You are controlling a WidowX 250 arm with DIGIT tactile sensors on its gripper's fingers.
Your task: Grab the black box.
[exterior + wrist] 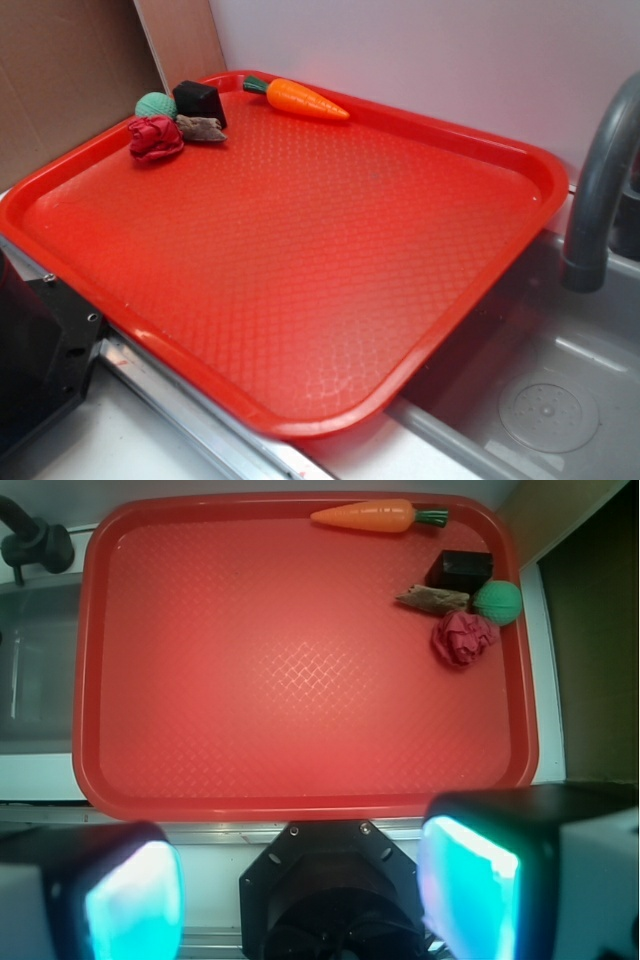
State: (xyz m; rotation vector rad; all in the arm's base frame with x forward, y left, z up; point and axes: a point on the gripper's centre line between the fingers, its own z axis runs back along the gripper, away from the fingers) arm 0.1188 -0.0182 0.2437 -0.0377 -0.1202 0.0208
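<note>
Red tray (300, 300) carries everything in one far corner. The box (459, 570) sits touching the brown scrap (432, 599), with the teal ball (497, 601) just beside, so the spread gripper (300, 885) could nudge them or catch the scrap. The fingertips are cut off below.

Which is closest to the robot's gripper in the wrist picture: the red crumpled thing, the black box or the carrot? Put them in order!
Measured from the gripper, at the bottom edge:
1. Red crumpled thing, right side, lowest of the cluster.
2. Black box, just beyond it.
3. Carrot, at the tray's far rim.
</note>
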